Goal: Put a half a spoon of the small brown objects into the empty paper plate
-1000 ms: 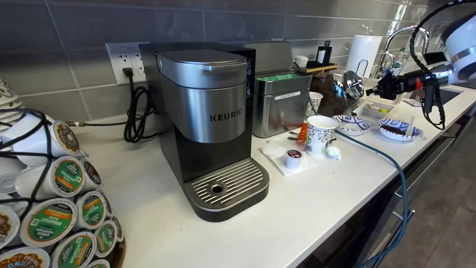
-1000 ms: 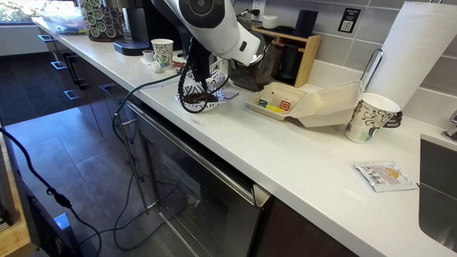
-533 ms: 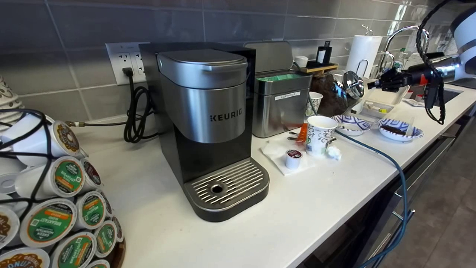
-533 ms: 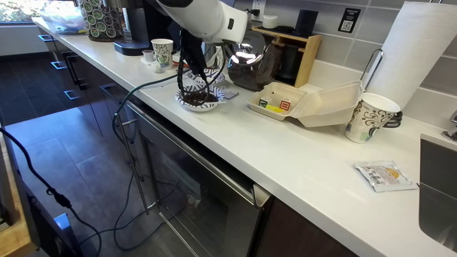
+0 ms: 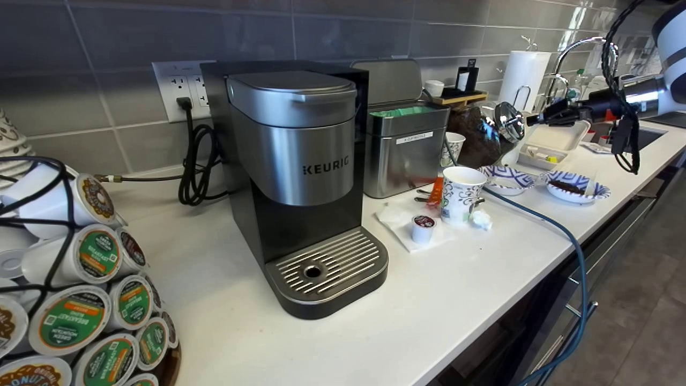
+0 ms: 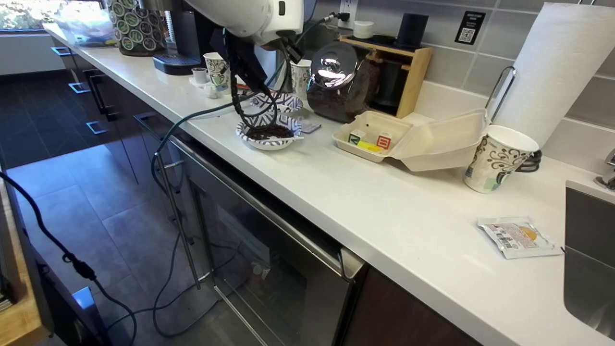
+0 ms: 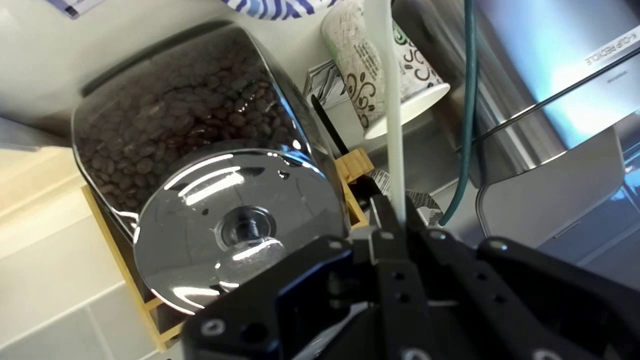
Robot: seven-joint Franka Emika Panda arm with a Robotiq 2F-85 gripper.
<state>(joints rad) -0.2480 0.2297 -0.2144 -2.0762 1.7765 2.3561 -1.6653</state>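
Grip: resolved only in the wrist view. The gripper point(image 7: 398, 210) is narrow, pinching one end of a slim white handle point(image 7: 392, 115); the far end leaves the top of the frame, so utensil type cannot be told. In an exterior view the gripper hangs above the counter point(image 5: 439, 300), dark and too small for the hold to be read.

The wrist view also separates single beans point(image 7: 150, 125) behind the clear wall of the jar point(image 7: 225, 65); in both exterior views the contents read as one dark mass. A strip of blue-striped rim point(image 7: 280, 7) shows at the wrist view's top edge; which dish it belongs to cannot be told.

Task material: small brown objects point(image 6: 276, 132), visible in both exterior views, lie in a patterned paper bowl point(image 6: 269, 145) near the front edge of the counter. Heap is dark and loose, single pieces blurring together. A pale utensil point(image 6: 290, 138) rests in the same bowl, its end reaching over the rim in an exterior view. A second plate point(image 5: 506, 184) of matching pattern, pale inside, sits just beside the bowl; whether the rims touch cannot be told.
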